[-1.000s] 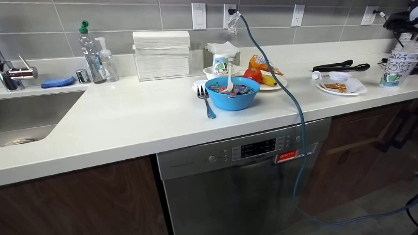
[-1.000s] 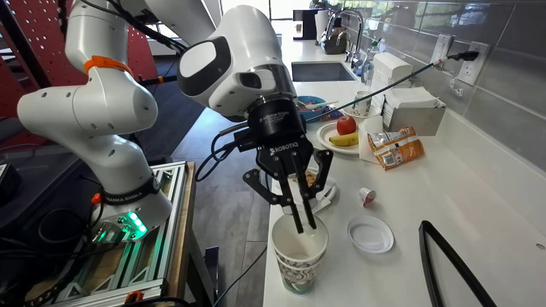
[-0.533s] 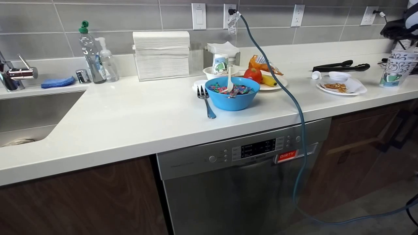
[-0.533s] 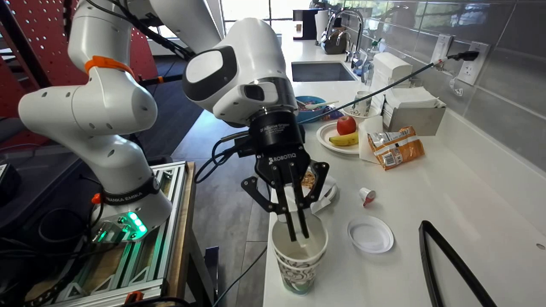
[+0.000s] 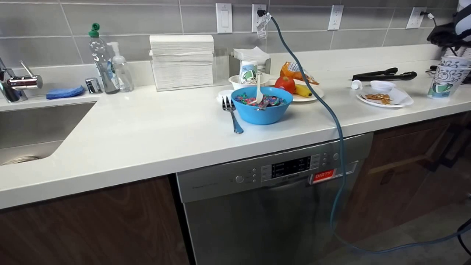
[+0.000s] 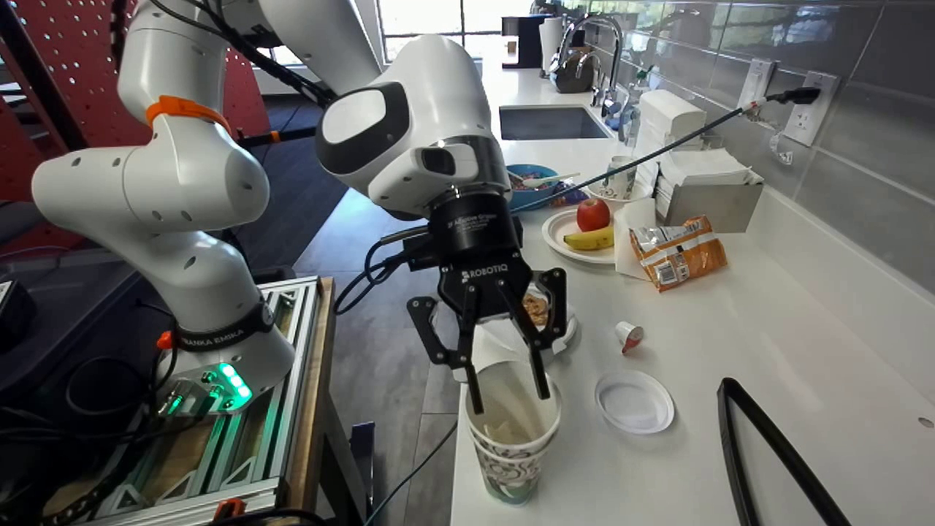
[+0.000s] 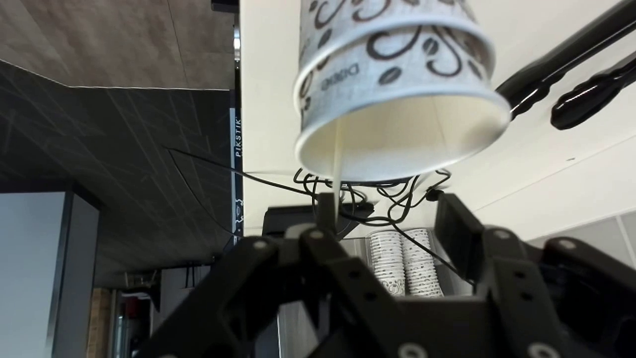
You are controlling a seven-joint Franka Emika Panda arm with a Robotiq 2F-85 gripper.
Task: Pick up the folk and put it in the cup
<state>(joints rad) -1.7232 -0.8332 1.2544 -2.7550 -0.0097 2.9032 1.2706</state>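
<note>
The swirl-printed paper cup (image 6: 511, 467), with another cup nested in it, stands on the counter's near end; it also shows in the wrist view (image 7: 417, 59) and in an exterior view (image 5: 447, 81). A pale thin utensil (image 7: 338, 154) stands in the cup and leans on the rim beside one finger. Its lower part shows faintly inside in an exterior view (image 6: 502, 432); I cannot tell if it is a fork. My gripper (image 6: 510, 398) is open over the cup's mouth, fingertips apart; it also shows in the wrist view (image 7: 392, 221). A metal fork (image 5: 233, 116) lies beside the blue bowl (image 5: 262, 112).
A clear lid (image 6: 634, 400), a small creamer pod (image 6: 629, 334) and black tongs (image 6: 767, 453) lie near the cup. A plate with food scraps (image 5: 401, 101) stands farther along. A fruit plate (image 6: 559, 230) and an orange bag (image 6: 679, 252) stand behind. A cable (image 5: 331, 114) crosses the counter.
My gripper has moved down slightly over the cup, and its fingers have spread from nearly together to open. The pale utensil between them has been let go and stands in the cup.
</note>
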